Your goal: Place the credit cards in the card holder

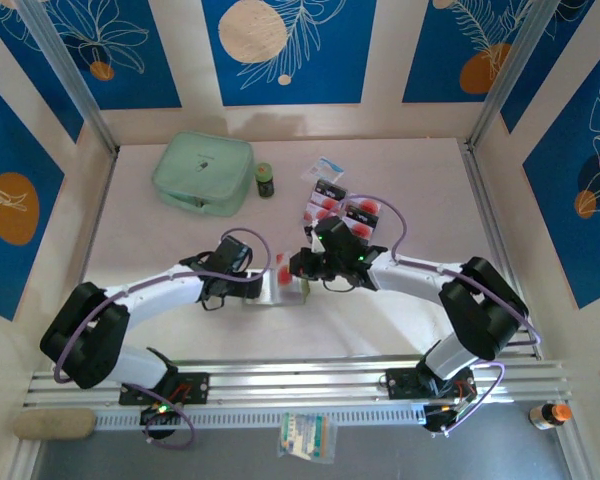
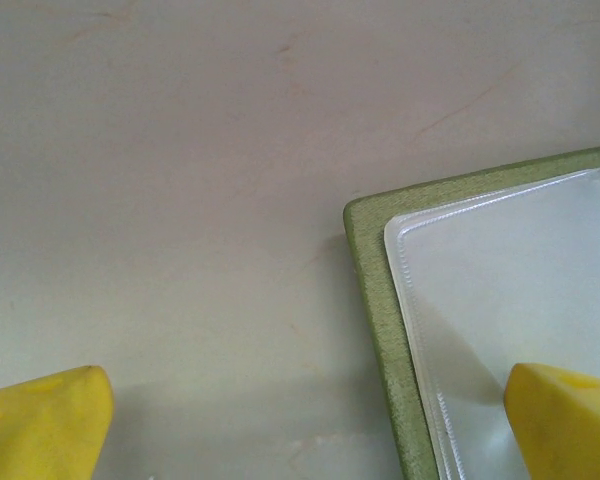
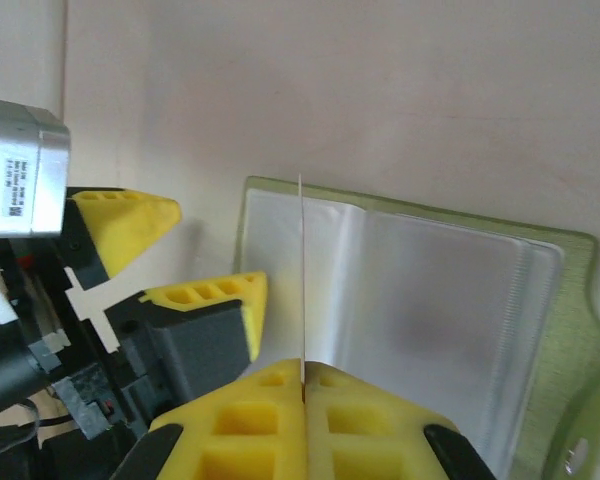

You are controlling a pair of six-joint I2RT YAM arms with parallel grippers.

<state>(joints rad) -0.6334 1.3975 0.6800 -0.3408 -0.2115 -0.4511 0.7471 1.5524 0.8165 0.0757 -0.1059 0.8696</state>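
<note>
The task looks to be at an early stage. The card holder (image 3: 410, 310) lies open on the table (image 2: 180, 150) between the 2 arms, olive cover down and clear sleeves up. The sleeves that show look pale and empty; I see no card seated in them.

The right gripper (image 3: 302, 375) is clenched on 1 card (image 3: 302, 260), seen edge-on as a thin upright line above the holder's left half, near the fold. Whether its lower edge has reached a sleeve mouth I cannot tell. From above, a red dot shows just beside this gripper, so the held card is probably 1 of the whitish ones.

The left gripper (image 2: 305, 430) is spread wide and holds nothing. 1 yellow fingertip (image 2: 570, 420) sits over the clear sleeve at the holder's corner, the other over bare table, which reads as pinning the holder down.

The remaining credit cards (image 1: 365, 212) lie in a loose cluster farther back on the table, well apart from the holder; their exact count is hard to tell. So this card is not yet inserted, and the whole cluster is left to do.
</note>
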